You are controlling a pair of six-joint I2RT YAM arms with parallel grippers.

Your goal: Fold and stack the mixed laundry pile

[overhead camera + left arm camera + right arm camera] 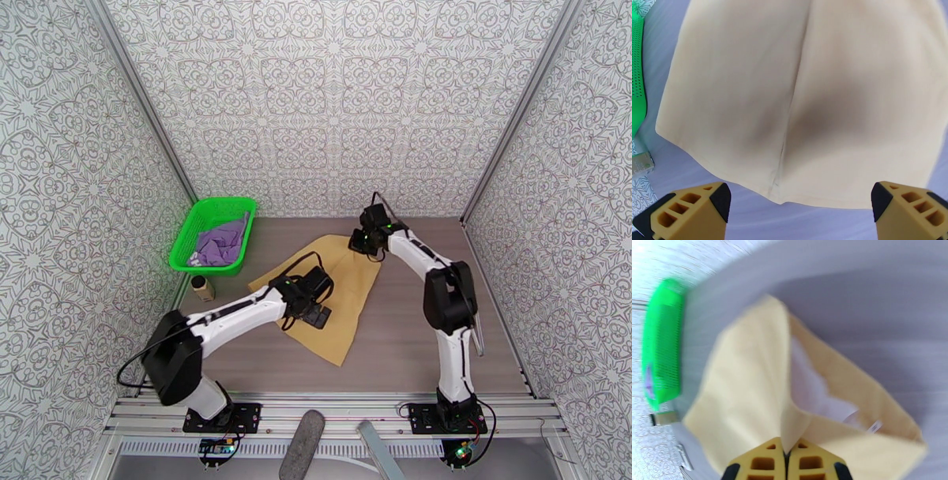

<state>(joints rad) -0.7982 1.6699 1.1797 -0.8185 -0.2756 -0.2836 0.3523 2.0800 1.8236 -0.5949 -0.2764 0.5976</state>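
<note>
You are on the first garment: the fold of the mustard-tan garment is in hand, and nothing is stacked yet. It lies spread on the surface, near the middle, one corner pointing toward the arm bases.

Your right fingers are pressed together, pinching the cloth at the garment's far right corner. In the right wrist view a fold of tan fabric rises straight out from between them, with the pale inner side and a small label showing beyond it.

Your left fingers are spread wide and hold nothing. They hang over the near part of the garment, and in the left wrist view its rounded hem lies just beyond the tips, with a seam running up the middle.

The next move probably calls for a second pinch by the left fingers at that hem, so both ends travel together and the cloth folds flat.

The purple T-shirt lies crumpled in the green mesh basket, well apart, not yet folded.
</note>
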